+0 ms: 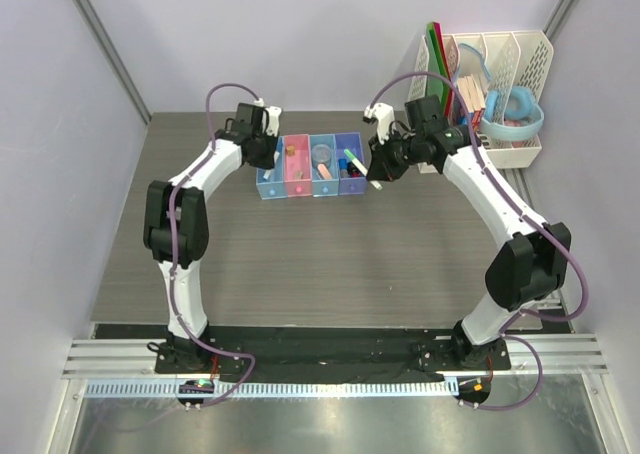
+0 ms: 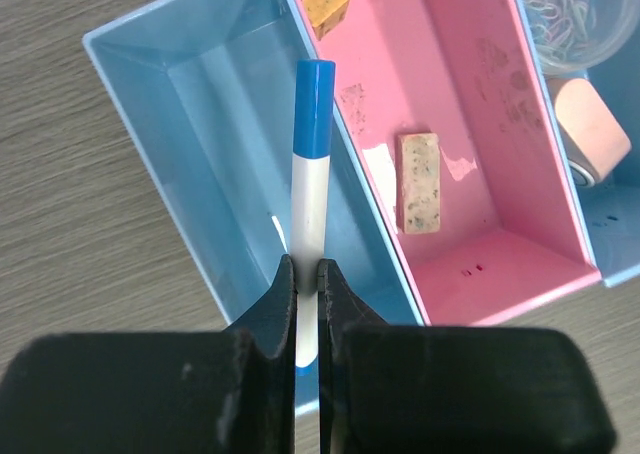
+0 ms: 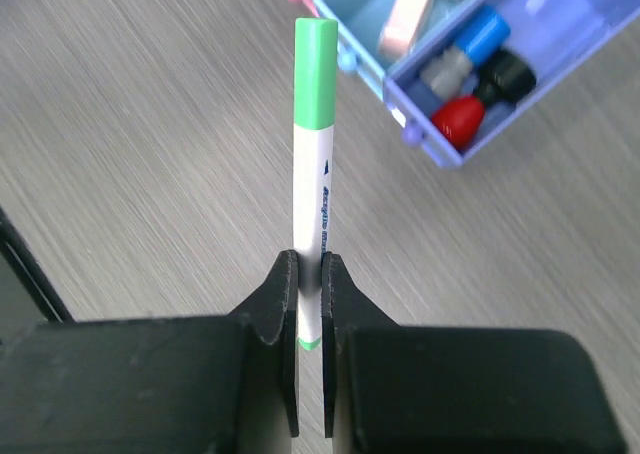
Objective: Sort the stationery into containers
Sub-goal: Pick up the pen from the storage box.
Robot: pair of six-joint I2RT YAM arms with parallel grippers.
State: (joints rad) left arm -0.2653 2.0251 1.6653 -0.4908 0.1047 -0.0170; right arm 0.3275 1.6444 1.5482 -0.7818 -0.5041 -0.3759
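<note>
The left end effector [image 2: 308, 271] pinches a blue-capped pen [image 2: 311, 174] above the leftmost light-blue bin [image 2: 190, 154]. The right end effector [image 3: 310, 266] clamps a green-capped pen [image 3: 314, 174] over bare desk [image 3: 140, 124], beside the violet bin [image 3: 540, 99]. Released here, the green pen would likely miss the bin — and either long pen could catch a rim and tip out.

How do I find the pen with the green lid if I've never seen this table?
Look at the row of four little bins at the back of the table. Beside its right end, the right gripper pinches a white pen. Its cap is green; the other pen, in the left gripper, has a blue cap.
</note>
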